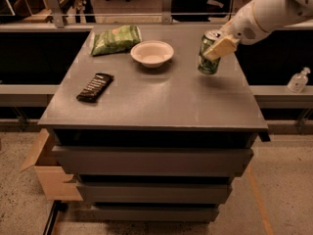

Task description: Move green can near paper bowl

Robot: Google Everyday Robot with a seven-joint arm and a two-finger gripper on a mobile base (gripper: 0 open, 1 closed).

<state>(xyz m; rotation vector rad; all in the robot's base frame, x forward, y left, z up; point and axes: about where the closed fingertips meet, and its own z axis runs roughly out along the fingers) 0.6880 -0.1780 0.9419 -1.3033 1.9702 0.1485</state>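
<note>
Nearest, on the floor: open cardboard box, tucked against the lower left corner of the bench, well forward and left of the paper bowl. Bench front shows stacked grey drawers, all closed, directly below and forward of the bowl. On the benchtop, dark wrapped bar lies flat at a slant, forward-left of the bowl and apart from it. Green can is to the right of the bowl, near it but not touching, bare grey top between them; about level with the bowl in depth, close to the bench's right edge. Can leans slightly, silver top showing; cannot tell whether its base rests on the bench. Hand is closed around the can's upper half, one tan finger pad pressed across the side facing the camera. White arm runs up and away to the right of the bowl. Bowl sits upright, empty, toward the bench's rear centre. Green snack bag lies flat just left of the bowl, slightly farther back. Pump bottle stands off the bench on a ledge, far right of the bowl.
</note>
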